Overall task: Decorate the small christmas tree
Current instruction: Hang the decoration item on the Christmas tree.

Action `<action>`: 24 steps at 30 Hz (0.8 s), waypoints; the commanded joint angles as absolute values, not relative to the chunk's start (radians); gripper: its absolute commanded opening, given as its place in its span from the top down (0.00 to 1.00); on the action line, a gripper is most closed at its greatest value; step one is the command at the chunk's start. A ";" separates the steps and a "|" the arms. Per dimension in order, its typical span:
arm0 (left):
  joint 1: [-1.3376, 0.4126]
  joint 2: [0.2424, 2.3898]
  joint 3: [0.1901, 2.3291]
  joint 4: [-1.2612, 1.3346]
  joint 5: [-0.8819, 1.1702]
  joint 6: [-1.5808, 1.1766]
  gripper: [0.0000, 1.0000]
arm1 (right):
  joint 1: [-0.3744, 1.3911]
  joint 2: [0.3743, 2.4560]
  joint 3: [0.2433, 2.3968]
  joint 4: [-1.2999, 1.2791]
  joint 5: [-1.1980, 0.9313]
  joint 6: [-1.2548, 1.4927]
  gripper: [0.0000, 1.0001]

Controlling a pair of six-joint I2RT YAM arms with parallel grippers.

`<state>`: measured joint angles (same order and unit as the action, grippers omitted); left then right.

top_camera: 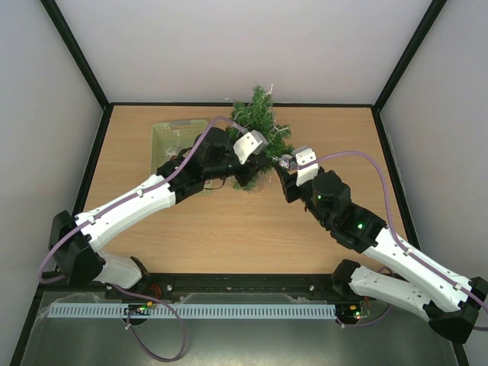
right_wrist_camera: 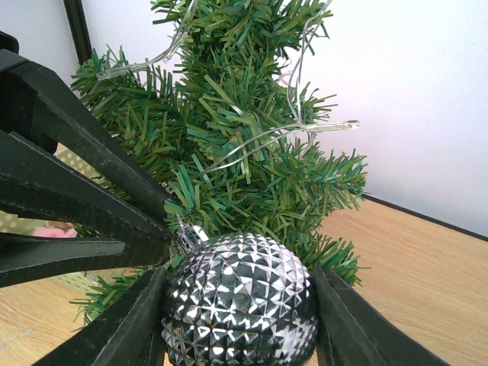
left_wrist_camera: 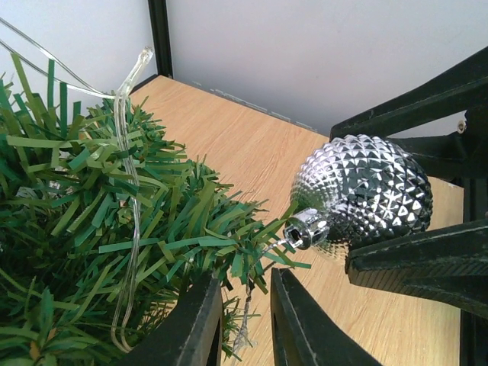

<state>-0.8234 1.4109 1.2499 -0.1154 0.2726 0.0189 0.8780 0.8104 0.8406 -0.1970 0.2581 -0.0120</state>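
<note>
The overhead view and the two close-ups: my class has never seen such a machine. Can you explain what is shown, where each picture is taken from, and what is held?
Two robot arms are bolted at the near edge of a wooden table. The overhead view looks down from above and behind them. Each close-up comes from a camera on one wrist. On the table are a small christmas tree, strung with clear fairy lights, and a pale green basket. The right gripper is clamped on a silver bauble right beside the tree. The left gripper, jaws slightly apart, sits at the branches and holds nothing I can make out.
</note>
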 commanded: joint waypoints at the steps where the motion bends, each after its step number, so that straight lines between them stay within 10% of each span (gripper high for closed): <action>1: -0.818 1.422 1.274 -0.093 0.269 0.026 0.80 | 0.875 0.807 0.860 -0.184 0.287 -0.018 0.67; 24: -0.817 1.423 1.284 -0.078 0.204 -0.002 0.78 | 0.875 0.830 0.877 -0.152 0.317 -0.039 0.67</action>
<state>-0.8234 1.4124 1.2522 -0.1101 0.2207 0.0078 0.8780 0.8265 0.8410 -0.1841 0.2932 -0.0238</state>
